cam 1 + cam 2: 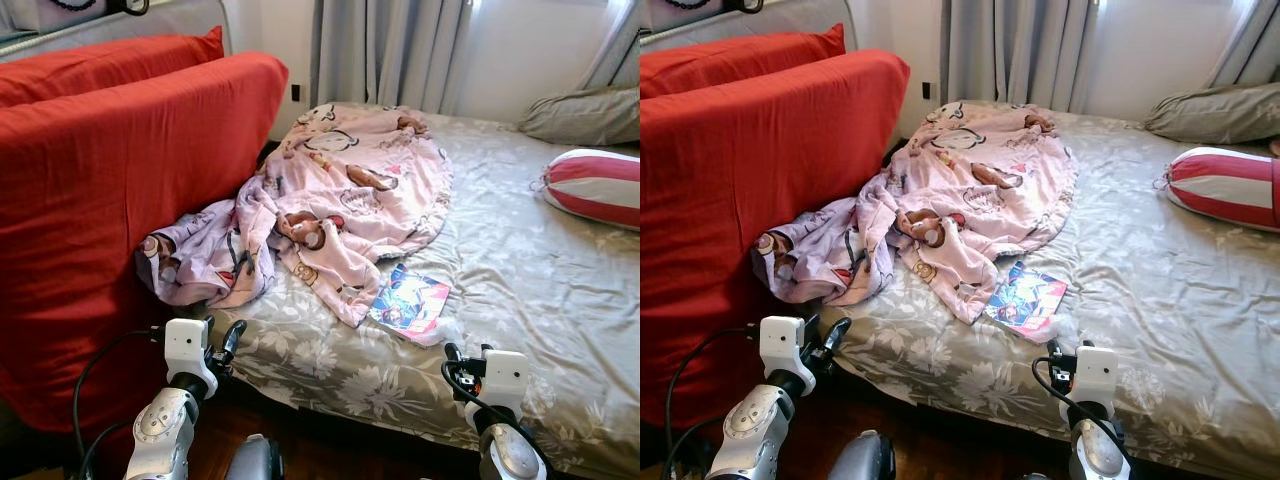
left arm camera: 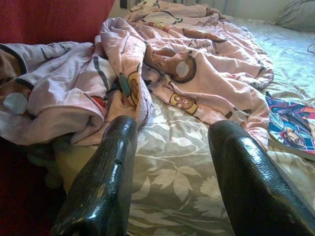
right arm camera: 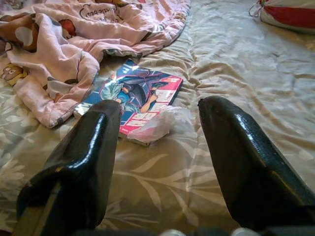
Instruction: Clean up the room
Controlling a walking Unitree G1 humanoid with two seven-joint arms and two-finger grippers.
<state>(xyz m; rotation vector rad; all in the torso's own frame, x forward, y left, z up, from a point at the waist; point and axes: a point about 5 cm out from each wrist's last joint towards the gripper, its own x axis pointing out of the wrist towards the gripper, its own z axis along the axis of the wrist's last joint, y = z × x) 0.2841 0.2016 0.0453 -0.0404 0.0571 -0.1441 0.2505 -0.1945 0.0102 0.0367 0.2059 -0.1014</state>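
Pink blanket (image 1: 345,190) heaped in a rumpled mound on the bed (image 1: 520,290), ahead of the left gripper (image 2: 172,162) and trailing off the bed edge toward the red sofa (image 1: 110,200) on that gripper's outer side. Magazine (image 3: 133,96) flat on the sheet just ahead of the right gripper (image 3: 157,152), one corner touching the blanket's hem, a crumpled clear wrapper (image 3: 157,125) against its near edge. Both grippers open, fingers spread wide and holding nothing, hovering at the bed's near edge, apart from every item. Striped cushion (image 1: 595,185) well beyond the right gripper, far out to its outer side, a grey pillow (image 1: 585,115) behind it. Curtains (image 1: 390,50) at the back.
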